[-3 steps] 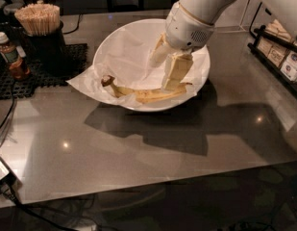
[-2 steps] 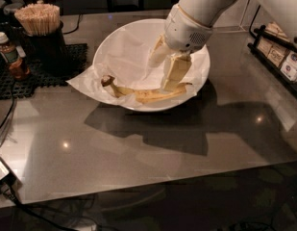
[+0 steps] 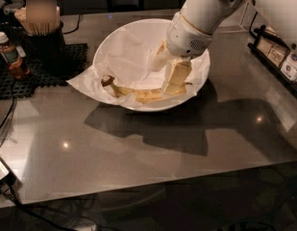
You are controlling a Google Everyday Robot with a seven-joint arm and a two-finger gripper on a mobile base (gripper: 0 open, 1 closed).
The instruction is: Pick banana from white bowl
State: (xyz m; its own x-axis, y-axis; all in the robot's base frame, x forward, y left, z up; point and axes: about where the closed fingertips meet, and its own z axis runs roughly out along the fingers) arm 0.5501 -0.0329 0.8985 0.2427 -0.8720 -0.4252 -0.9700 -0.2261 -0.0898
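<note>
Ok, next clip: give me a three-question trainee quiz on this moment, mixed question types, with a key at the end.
1. True or false: the banana lies inside the white bowl.
2. Where is the claw? A) over the bottle; B) down in the bowl, at the banana's right end; C) resting on the table.
3. Fill in: the banana's dark stem end points toward the picture's ____ side.
Key: 1 true; 2 B; 3 left.
</note>
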